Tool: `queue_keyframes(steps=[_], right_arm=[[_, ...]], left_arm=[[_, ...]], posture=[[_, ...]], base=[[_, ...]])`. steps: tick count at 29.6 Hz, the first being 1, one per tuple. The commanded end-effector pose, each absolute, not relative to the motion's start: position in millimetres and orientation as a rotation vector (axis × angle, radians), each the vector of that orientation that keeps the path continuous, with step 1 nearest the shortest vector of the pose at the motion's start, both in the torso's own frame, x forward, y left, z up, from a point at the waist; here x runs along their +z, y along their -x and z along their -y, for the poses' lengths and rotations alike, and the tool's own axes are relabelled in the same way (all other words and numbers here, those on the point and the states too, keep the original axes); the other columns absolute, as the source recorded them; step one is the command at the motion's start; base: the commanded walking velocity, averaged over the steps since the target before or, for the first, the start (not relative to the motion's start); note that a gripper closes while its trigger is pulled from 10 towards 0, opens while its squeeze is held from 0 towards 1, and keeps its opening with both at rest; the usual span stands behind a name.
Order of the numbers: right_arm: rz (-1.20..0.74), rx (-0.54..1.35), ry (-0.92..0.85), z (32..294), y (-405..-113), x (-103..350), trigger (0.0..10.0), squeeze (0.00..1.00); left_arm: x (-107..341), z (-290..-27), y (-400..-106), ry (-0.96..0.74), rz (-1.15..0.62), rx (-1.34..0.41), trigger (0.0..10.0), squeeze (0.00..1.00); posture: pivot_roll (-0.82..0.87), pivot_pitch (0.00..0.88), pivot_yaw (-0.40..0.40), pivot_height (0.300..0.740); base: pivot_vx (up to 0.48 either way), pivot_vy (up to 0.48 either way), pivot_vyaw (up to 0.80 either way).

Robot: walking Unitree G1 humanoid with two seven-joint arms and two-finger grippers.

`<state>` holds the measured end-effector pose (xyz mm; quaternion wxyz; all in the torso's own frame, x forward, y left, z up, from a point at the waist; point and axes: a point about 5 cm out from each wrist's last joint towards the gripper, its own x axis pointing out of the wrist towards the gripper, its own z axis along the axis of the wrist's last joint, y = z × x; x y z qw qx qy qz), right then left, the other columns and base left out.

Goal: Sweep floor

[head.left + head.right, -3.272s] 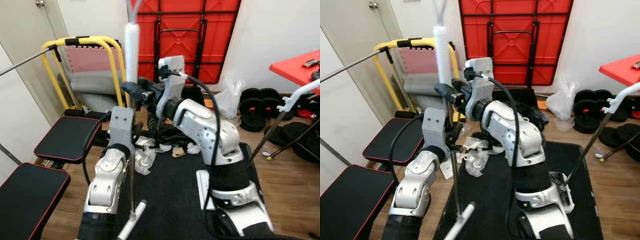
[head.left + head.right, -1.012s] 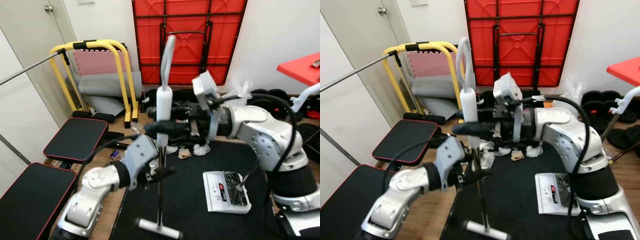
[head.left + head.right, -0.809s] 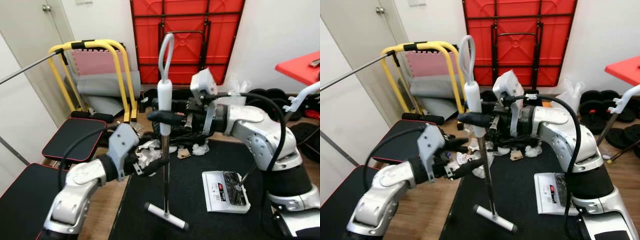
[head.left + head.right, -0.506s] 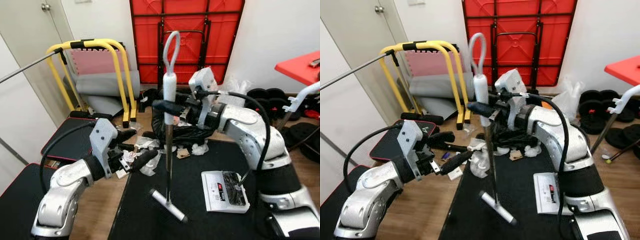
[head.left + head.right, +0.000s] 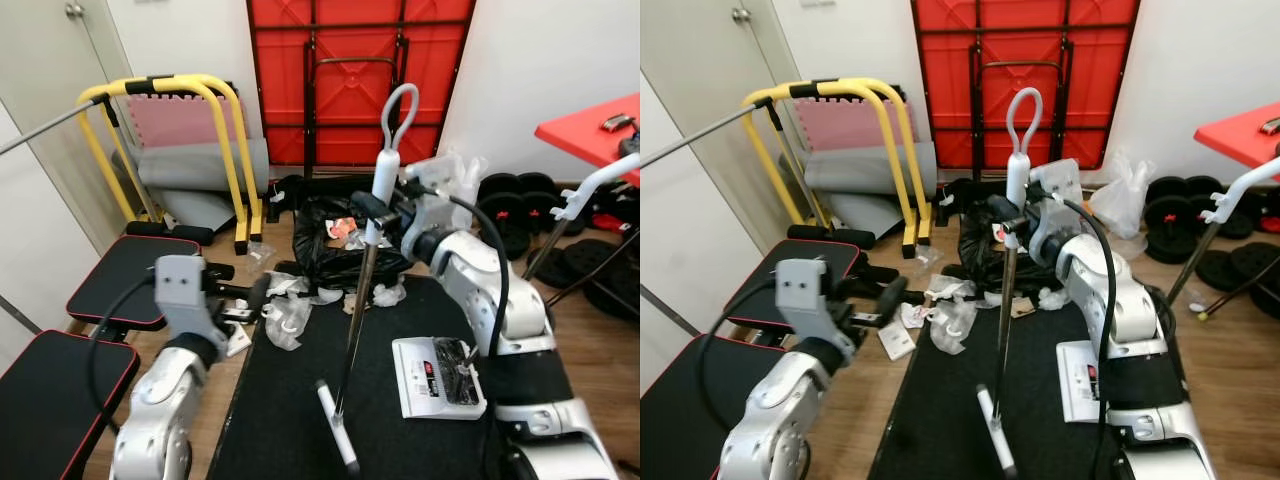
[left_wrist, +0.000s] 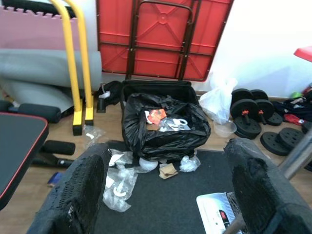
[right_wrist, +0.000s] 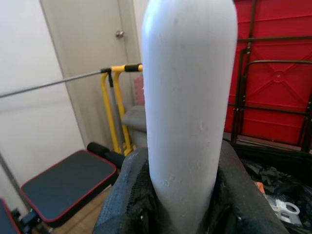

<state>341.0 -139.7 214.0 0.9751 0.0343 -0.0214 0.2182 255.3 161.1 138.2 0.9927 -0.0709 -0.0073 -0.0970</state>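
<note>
My right gripper is shut on the broom's white grip, just below its loop; in the right wrist view the grip stands between both black fingers. The metal shaft slants down to the sweeper head on the black mat. My left gripper is open with nothing in it, off to the left of the shaft. Crumpled plastic and paper scraps lie at the mat's far edge, beside an open black trash bag. A white dustpan rests on the mat's right side.
Black padded benches and a yellow frame stand to the left. A red folded table leans on the back wall. Weight plates and a red table are on the right. Wooden floor borders the mat.
My left gripper has let go of the shaft and pulled back to the left, open. The right gripper alone now holds the broom, carried farther right and forward, its head trailing on the mat.
</note>
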Motion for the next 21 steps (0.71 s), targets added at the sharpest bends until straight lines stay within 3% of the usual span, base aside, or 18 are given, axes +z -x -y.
queue_keyframes(steps=[1, 4, 9, 11, 21], right_arm=[[0.119, 0.468, -0.077, 131.8, -335.4, 223.8, 10.0, 0.0], [0.136, 0.489, -0.086, 127.2, -332.1, 224.3, 10.0, 0.0], [0.163, 0.518, -0.091, 121.1, -327.5, 225.9, 10.0, 0.0], [0.172, 0.542, -0.107, 117.9, -326.2, 226.8, 10.0, 0.0], [0.21, 0.599, -0.148, 106.3, -323.1, 234.4, 10.0, 0.0]], left_arm=[[138.4, -165.2, -252.0, 0.137, 0.018, -0.152, 10.0, 0.0], [137.9, -165.4, -251.4, 0.143, 0.018, -0.15, 10.0, 0.0], [137.3, -164.6, -251.1, 0.153, 0.02, -0.15, 10.0, 0.0], [136.7, -162.8, -251.7, 0.155, 0.021, -0.155, 10.0, 0.0], [137.6, -156.9, -252.7, 0.158, 0.021, -0.133, 10.0, 0.0]], posture=[[-0.13, 0.0, -0.028, 0.74], [-0.13, 0.0, -0.026, 0.74], [-0.13, 0.0, -0.024, 0.74], [-0.13, 0.0, -0.027, 0.74], [-0.13, 0.0, -0.023, 0.74]], base=[[0.0, 0.0, -0.8], [0.17, 0.0, -0.8], [0.287, 0.0, 0.0], [0.311, 0.0, -0.8], [0.314, 0.0, 0.0]])
